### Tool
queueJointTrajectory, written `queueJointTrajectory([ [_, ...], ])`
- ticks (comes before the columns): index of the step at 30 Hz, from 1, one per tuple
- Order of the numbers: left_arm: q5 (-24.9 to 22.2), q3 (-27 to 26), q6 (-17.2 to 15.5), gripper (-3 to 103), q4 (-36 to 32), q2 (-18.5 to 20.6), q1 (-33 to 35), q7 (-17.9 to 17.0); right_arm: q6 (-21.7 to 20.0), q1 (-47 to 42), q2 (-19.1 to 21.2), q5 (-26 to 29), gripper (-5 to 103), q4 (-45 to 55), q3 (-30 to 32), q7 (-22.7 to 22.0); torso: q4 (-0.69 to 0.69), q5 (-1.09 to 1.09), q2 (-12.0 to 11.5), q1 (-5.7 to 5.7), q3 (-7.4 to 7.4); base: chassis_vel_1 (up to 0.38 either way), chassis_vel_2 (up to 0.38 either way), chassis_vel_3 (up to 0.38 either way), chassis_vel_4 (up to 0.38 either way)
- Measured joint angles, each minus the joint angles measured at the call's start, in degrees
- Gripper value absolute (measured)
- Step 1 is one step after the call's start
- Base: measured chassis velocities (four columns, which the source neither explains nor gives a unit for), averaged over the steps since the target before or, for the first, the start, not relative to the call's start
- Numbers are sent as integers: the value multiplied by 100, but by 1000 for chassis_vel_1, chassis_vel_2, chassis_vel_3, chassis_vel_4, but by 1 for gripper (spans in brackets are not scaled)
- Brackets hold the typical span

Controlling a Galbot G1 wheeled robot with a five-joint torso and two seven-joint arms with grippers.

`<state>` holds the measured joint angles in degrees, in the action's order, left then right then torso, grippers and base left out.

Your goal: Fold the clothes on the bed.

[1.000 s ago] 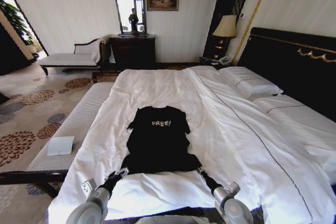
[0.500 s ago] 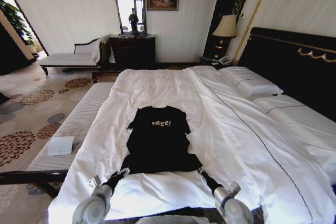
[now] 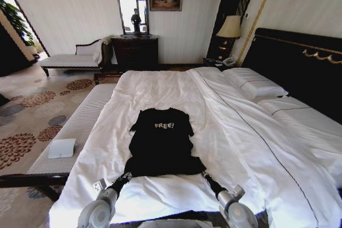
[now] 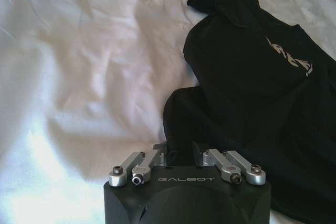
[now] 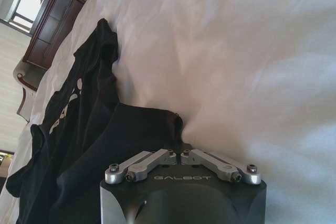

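Left gripper down at the near left hem corner of the black T-shirt, fingers drawn close together on a fold of the dark cloth, as seen from the left wrist. Right gripper mirrored at the near right hem corner, fingers pressed together with the fabric's edge bunched at their tips.

T-shirt lying face up in the middle of the bed, on the white duvet, collar toward the far end, white "FREE!" lettering across the chest, hem nearest the robot, both short sleeves tucked in close to the body.

Likely very light and limp: soft knit, wrinkling and puckering wherever pinched, no stiffness to hold a shape. Probably prone to sagging in the middle if lifted by two corners alone, and to dragging the loose duvet beneath. Best taken at the hem corners or shoulder seams, pinching only the dark cloth, not the white cover under it.
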<state>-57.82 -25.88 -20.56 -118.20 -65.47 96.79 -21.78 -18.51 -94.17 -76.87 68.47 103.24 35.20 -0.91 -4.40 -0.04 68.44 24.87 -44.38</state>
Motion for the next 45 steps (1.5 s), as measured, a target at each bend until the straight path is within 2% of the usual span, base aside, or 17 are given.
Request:
queueJointTrajectory([
  [2,34,2,0,19,12,-9,0,31,-2,0,-11,49,0,6,35,-29,0,0,0,0,0,0,0,0,0],
  [5,55,3,3,14,13,-13,6,42,-3,-4,-14,70,0,8,53,-45,0,0,0,0,0,0,0,0,0],
  [7,66,0,9,3,9,-14,13,45,-3,-16,-14,71,0,14,58,-48,0,0,0,0,0,0,0,0,0],
  [8,66,-8,13,2,0,-14,17,45,-3,-17,-16,71,0,18,59,-49,0,0,0,0,0,0,0,0,0],
  [17,101,-176,75,1,-139,-91,246,93,59,-105,-62,-17,0,108,44,-56,-1,0,0,0,0,0,0,0,0],
  [24,69,-535,130,1,-619,-350,744,183,85,-417,-133,-72,0,519,113,-117,-1,0,0,0,0,0,0,0,0],
  [28,186,-725,201,1,-908,-522,983,228,85,-734,-217,-93,0,912,175,-169,0,0,0,0,0,0,0,0,0],
  [32,359,-982,276,1,-1288,-924,1281,286,85,-1150,-392,-139,0,1471,228,-236,-1,-1,0,0,1,0,0,0,0],
  [35,415,-1108,278,1,-1447,-1106,1478,353,93,-1360,-464,-308,0,1684,210,-239,0,-1,0,0,1,0,0,0,0],
  [38,808,-1308,298,1,-1532,-1294,1754,498,156,-1597,-591,-738,0,1788,148,-224,0,-1,1,-1,1,0,0,0,0],
  [45,950,-1379,450,1,-1568,-1429,2269,708,298,-2013,-796,-1224,0,1853,77,-170,0,0,0,-1,1,0,0,0,0],
])
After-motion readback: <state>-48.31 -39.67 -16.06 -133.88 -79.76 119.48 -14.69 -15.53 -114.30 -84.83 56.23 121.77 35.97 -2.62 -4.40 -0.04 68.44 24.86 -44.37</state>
